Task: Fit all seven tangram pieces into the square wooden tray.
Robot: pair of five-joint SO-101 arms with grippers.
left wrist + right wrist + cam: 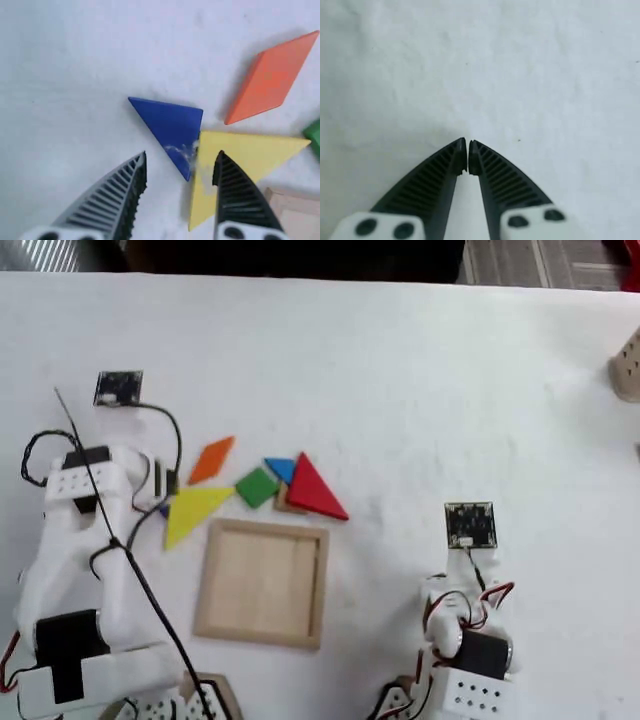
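Tool on left arm [182, 153] gapes over blue triangle [170, 125].

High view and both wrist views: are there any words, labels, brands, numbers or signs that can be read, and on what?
No text can be read.
Black board by the orange piece: pale marks, too small to read.
Second black board: pale marks, too small to read.
Tangram pieces and wooden tray: no print.
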